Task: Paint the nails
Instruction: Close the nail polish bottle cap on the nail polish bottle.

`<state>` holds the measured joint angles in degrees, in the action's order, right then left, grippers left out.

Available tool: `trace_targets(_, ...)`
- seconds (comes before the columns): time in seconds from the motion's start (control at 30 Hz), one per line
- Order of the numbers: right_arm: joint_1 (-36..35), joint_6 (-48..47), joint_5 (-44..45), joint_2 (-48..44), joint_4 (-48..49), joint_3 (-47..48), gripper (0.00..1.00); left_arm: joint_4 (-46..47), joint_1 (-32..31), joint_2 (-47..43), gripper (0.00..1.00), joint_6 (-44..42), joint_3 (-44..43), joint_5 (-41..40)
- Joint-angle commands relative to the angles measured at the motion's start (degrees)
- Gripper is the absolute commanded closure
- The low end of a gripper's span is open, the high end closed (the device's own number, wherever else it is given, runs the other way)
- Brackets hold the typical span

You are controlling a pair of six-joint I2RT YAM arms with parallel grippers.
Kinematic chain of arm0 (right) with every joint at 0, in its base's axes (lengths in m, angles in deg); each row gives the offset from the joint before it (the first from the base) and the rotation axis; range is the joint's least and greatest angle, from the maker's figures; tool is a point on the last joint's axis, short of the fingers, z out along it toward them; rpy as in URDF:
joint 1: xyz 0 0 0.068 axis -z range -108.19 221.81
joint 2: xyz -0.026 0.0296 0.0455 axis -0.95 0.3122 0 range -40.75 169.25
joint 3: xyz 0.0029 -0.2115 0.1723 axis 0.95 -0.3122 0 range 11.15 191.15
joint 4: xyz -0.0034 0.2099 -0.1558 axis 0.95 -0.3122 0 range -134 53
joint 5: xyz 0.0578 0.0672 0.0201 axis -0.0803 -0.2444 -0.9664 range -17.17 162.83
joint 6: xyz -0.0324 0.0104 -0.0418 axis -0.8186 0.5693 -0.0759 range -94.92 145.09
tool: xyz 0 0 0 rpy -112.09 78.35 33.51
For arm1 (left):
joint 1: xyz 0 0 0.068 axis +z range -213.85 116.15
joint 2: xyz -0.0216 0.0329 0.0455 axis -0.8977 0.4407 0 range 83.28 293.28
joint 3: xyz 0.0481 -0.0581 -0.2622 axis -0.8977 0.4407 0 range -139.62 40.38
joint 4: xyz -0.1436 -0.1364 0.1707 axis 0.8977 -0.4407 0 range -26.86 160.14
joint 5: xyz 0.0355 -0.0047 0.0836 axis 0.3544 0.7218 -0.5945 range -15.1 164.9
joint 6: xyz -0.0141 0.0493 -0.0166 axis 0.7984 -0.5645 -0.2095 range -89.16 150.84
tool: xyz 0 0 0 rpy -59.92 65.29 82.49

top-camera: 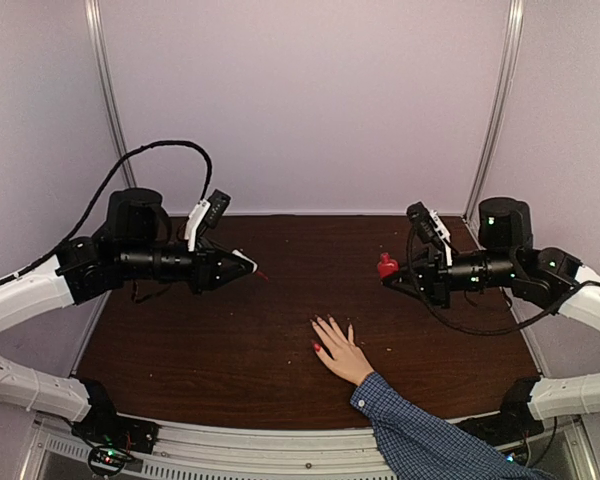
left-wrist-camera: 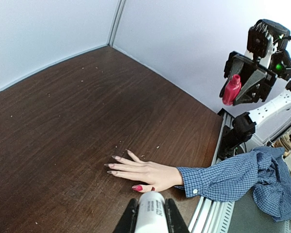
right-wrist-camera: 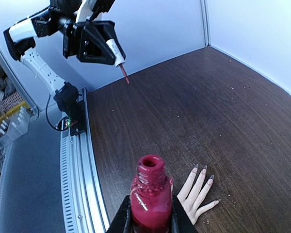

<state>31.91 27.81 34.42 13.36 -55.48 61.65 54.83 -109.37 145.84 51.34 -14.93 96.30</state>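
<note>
The hand (left-wrist-camera: pixel 145 172) lies flat on the dark table (top-camera: pixel 180 330), near its front edge. Its nails (left-wrist-camera: pixel 110 165) look bare and pinkish, but the thumbnail (left-wrist-camera: pixel 137 187) is glossy red. The right gripper (right-wrist-camera: pixel 150 216) clamps an uncapped bottle (right-wrist-camera: pixel 149 196) of red polish. The left gripper (top-camera: pixel 238 265) pinches the white brush cap (right-wrist-camera: pixel 115 51).

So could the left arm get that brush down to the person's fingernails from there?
Probably yes: only bare table lies between the brush and the flat hand, nails facing up; the right tool holds the bottle well aside.
</note>
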Motion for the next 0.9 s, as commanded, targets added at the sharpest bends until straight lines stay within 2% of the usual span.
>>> trace_targets(0.0, -4.98, -6.47, 4.83, 0.71, -1.95, 3.32, 1.0, 1.1, 0.24, 2.14, 1.0, 1.32, -3.78, 5.69)
trace_targets(0.2, -11.35, -11.26, 13.76, 1.71, -5.01, 4.42, 1.0, 1.58, -1.44, 5.13, 1.0, 0.5, -6.73, 6.58)
trace_targets(0.47, -17.67, -15.63, 22.65, 3.4, -7.53, 4.72, 1.0, -0.01, -10.22, 8.63, 1.0, -6.77, -11.45, -0.86)
trace_targets(0.87, -22.56, -16.86, 23.25, 5.55, -6.89, 4.88, 1.0, 2.74, -17.47, 14.0, 1.0, -10.01, -15.79, -1.93)
